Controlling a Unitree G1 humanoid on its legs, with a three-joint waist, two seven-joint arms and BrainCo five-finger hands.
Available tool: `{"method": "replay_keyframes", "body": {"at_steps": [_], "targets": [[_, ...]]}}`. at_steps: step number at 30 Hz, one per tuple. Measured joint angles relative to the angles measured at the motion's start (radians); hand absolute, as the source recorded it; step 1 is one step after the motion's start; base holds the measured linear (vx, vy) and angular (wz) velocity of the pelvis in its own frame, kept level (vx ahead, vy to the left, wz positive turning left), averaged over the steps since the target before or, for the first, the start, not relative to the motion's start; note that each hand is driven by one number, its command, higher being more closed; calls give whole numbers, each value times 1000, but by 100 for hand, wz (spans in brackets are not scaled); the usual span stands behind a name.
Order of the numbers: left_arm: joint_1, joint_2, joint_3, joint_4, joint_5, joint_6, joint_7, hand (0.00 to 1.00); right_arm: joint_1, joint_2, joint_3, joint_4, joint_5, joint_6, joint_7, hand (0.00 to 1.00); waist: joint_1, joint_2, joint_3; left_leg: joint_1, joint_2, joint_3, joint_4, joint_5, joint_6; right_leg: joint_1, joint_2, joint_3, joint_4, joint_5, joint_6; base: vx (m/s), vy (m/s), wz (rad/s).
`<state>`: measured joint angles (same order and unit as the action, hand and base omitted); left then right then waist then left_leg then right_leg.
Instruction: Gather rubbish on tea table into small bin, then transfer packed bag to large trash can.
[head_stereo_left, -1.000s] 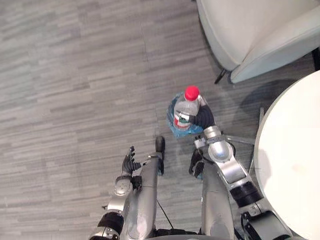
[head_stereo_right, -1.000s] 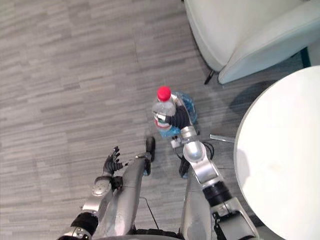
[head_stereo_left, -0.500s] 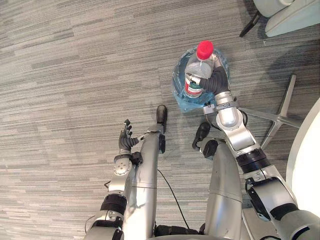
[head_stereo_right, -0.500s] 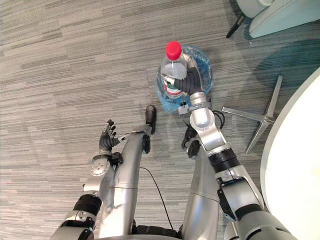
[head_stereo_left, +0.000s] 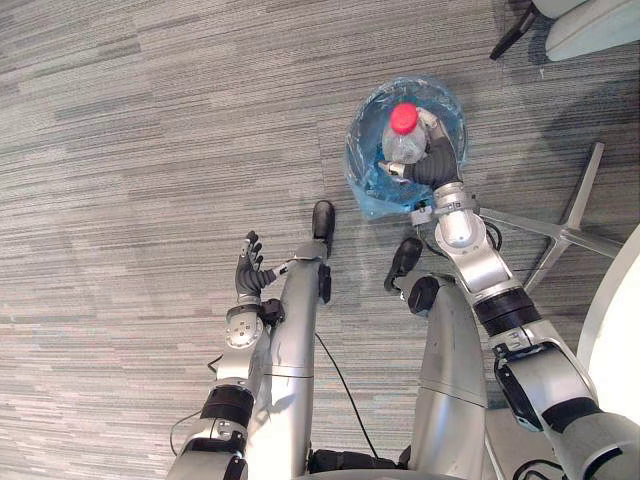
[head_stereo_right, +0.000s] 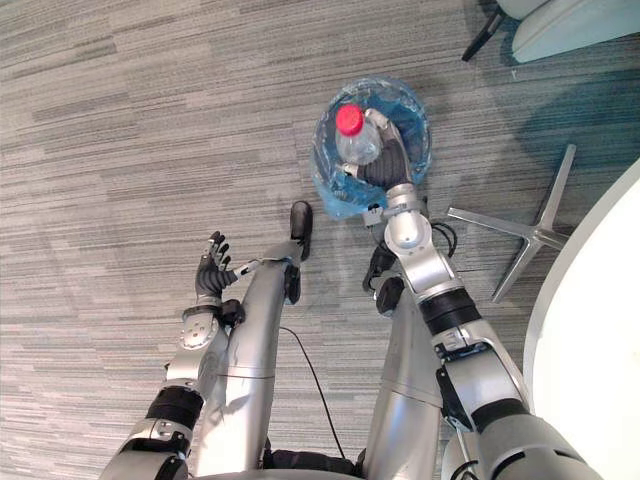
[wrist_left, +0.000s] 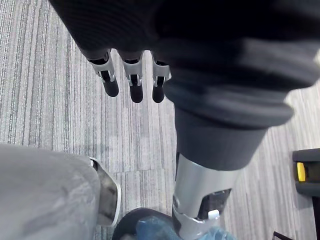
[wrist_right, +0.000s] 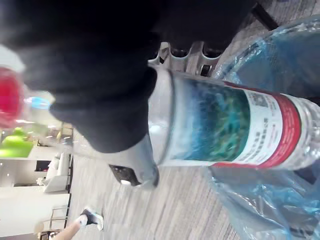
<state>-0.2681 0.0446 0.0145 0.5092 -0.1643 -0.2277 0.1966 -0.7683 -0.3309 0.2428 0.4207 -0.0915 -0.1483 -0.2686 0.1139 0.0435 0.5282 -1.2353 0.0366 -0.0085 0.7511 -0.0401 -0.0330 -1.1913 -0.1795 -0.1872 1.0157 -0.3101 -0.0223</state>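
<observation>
One item in play: the right hand (head_stereo_left: 432, 162) is clamped round a clear plastic bottle (head_stereo_left: 398, 148), fingers (wrist_right: 192, 50) curled behind the labelled body in the wrist view. Bottle stands approx. upright, red cap (head_stereo_left: 403, 117) up, base down in the mouth of the small bin (head_stereo_left: 362, 190), which sits on the grey floor (head_stereo_left: 150, 150) w/ a blue bag (wrist_right: 280, 200) lining it; how deep the base sits, can't tell. Step in hand, as I read it: drop-off of this bottle into the bin. To do it well, hold the bottle centred over the opening, not against the rim, b/c the bin looks light and prob. tips or skids if the wrist nudges it. Lower a bit more before letting go, so it slides in rather than bouncing off the film. Open the fingers wide and evenly, then lift straight up: the liner is thin, crinkly plastic bunched round the rim and could snag a fingertip and come out w/ the hand. Bottle is smooth and round, so a half-open grip may let it roll sideways. Left hand (head_stereo_left: 248, 272) hangs over the floor well apart from the bin, fingers (wrist_left: 135, 82) straight, empty. Tea table (head_stereo_left: 625, 320) edge lies at the robot's right.
</observation>
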Motion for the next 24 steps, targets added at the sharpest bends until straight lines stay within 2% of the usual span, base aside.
{"method": "replay_keyframes", "body": {"at_steps": [13,17,24], "targets": [[0,10,6,2,1,6,2,0,77,73,0,-15,-84,1,-12,0,-19,-8,2,18,7,0,-11,13,-7,12,8,0,-7,1,-1,-6,-1,-1],[0,16,26,3,1,17,2,0,149,101,2,-109,-116,1,-12,0,-23,-31,9,49,20,3,-32,16,-12,40,22,-4,-27,3,-4,-32,-15,-7],[1,18,26,12,7,25,1,0,209,120,31,-215,-156,-5,-9,0,-25,-44,13,95,35,7,-56,21,-16,84,40,-7,-57,12,-18,-29,-14,-6]]}}
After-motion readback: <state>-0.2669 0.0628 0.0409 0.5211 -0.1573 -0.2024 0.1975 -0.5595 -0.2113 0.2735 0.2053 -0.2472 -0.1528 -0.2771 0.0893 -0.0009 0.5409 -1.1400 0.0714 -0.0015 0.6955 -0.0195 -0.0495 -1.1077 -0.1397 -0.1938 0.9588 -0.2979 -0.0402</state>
